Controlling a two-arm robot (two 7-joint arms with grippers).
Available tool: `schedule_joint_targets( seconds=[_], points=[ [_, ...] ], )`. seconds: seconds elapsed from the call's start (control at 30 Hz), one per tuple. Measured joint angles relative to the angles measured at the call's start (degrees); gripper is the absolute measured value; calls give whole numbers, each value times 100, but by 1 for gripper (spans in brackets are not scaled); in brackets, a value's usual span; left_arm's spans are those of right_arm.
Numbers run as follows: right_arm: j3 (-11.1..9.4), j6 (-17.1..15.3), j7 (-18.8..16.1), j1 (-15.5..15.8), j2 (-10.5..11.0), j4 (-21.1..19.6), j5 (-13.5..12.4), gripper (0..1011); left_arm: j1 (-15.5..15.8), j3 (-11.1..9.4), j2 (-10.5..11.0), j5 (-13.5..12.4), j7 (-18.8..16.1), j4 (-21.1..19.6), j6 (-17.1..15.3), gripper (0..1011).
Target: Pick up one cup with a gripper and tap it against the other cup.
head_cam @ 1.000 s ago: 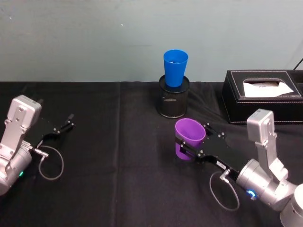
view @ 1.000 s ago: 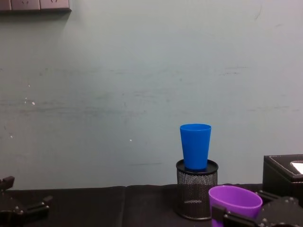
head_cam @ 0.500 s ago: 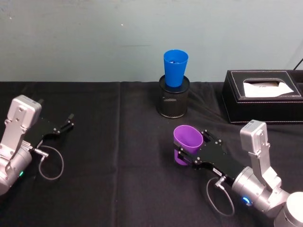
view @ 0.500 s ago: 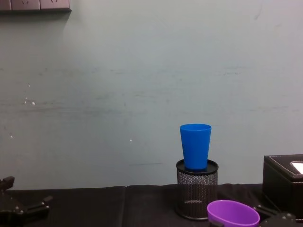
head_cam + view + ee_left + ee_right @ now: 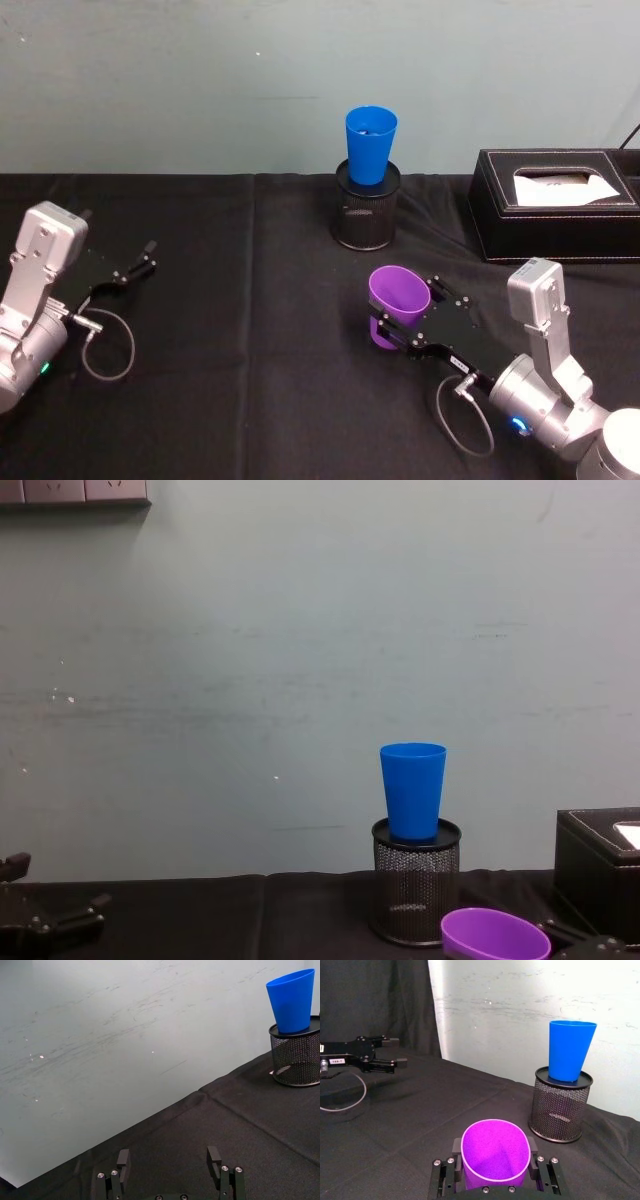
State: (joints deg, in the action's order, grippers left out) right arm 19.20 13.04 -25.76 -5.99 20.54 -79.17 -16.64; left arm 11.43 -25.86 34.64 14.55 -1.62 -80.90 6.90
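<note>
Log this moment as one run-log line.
right gripper: shut on purple cup | blue cup: on mesh holder, untouched | left gripper: open, parked

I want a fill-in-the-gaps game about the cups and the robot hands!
1. The right gripper holds the ____ cup.
2. The blue cup stands on top of a black mesh ____.
3. The left gripper is held above the black tablecloth with its fingers ____.

Missing words: purple; holder; open
</note>
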Motion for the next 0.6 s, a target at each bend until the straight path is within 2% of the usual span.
schedule_joint_targets(
  seconds=[0.23, 0.33, 0.6],
  points=[
    [2, 0, -1, -3, 6, -10, -1, 731, 0, 0, 0, 0, 0, 0, 0, 1000],
    [4, -3, -1, -3, 7, -14, -2, 776, 0, 0, 0, 0, 0, 0, 0, 1000],
    [9, -13, -2, -3, 10, -26, -5, 982, 0, 0, 0, 0, 0, 0, 0, 1000]
  ],
)
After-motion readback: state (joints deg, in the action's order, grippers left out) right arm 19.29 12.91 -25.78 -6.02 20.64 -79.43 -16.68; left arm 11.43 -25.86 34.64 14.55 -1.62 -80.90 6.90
